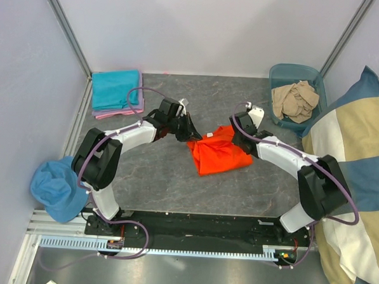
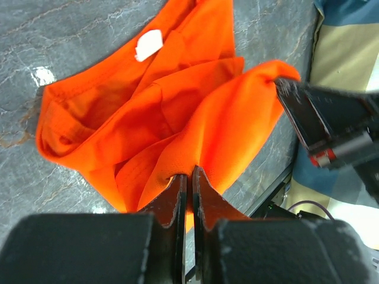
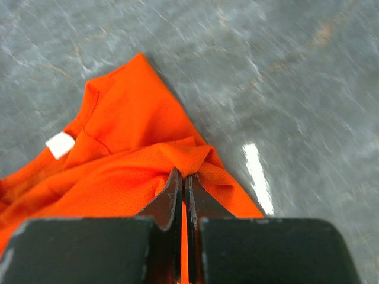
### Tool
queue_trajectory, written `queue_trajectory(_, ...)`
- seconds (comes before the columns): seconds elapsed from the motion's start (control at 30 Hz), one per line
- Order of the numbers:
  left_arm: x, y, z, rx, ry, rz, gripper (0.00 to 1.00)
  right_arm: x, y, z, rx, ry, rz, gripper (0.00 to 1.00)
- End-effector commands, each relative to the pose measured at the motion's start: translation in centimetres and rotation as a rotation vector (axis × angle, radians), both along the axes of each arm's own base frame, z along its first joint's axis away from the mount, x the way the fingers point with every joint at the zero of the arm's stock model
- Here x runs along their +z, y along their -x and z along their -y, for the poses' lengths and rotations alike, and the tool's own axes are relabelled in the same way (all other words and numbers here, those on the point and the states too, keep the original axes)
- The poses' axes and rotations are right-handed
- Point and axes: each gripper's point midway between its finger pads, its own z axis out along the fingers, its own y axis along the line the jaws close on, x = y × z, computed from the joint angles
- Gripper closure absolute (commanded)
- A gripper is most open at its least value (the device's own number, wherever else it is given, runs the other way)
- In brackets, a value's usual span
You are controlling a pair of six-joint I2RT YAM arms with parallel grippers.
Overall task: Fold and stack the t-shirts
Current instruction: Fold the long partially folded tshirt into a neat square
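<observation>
**Orange tee mid-fold; two stacked**

Teal tee [image 1: 115, 88] on pink-lilac tee [image 1: 111, 115] look folded, well beyond the left gripper [image 2: 188, 177]. Beige tee [image 1: 295, 100] waits unfolded in the bin [image 1: 310, 75], near the right gripper [image 3: 182, 180]. Both grippers are clamped tight on edges of the orange tee [image 1: 217, 155], which is bunched between them.

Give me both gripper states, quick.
Left gripper: closed, pinching the orange t-shirt.
Right gripper: closed, pinching the same shirt.
</observation>
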Motion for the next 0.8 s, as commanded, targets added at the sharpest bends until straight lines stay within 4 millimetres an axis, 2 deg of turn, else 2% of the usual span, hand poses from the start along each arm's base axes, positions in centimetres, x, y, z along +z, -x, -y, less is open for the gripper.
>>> queue_trajectory(0.0,1.7,-0.4,-0.3,-0.015,0.046,0.06,0.98,2.1,-4.2,-1.0,0.058,-0.025,0.072,1.0)
queue_trajectory(0.17,1.3,0.3,-0.8,-0.01,0.055,0.043,0.98,1.8,-6.4,-2.1,0.102,-0.034,0.063,1.0)
queue_trajectory(0.33,1.0,1.4,-1.2,-0.004,0.063,0.018,0.98,1.6,-7.5,-2.9,0.135,-0.049,0.055,1.0)
queue_trajectory(0.43,1.1,2.3,-1.5,0.005,0.074,-0.002,0.98,2.2,-8.2,-3.4,0.156,-0.058,0.065,1.0)
queue_trajectory(0.47,2.1,2.1,-1.3,0.002,0.101,0.029,0.98,2.7,-8.6,-3.7,0.166,-0.06,0.076,1.0)
queue_trajectory(0.53,2.0,2.8,-1.5,0.007,0.107,0.016,0.98,2.7,-8.9,-4.2,0.187,-0.068,0.072,1.0)
queue_trajectory(0.67,2.7,4.0,-2.0,0.009,0.122,0.022,0.98,3.8,-9.8,-4.9,0.205,-0.08,0.097,1.0)
queue_trajectory(0.77,2.5,4.9,-2.4,0.01,0.123,0.012,0.98,4.8,-10.5,-5.6,0.226,-0.097,0.115,1.0)
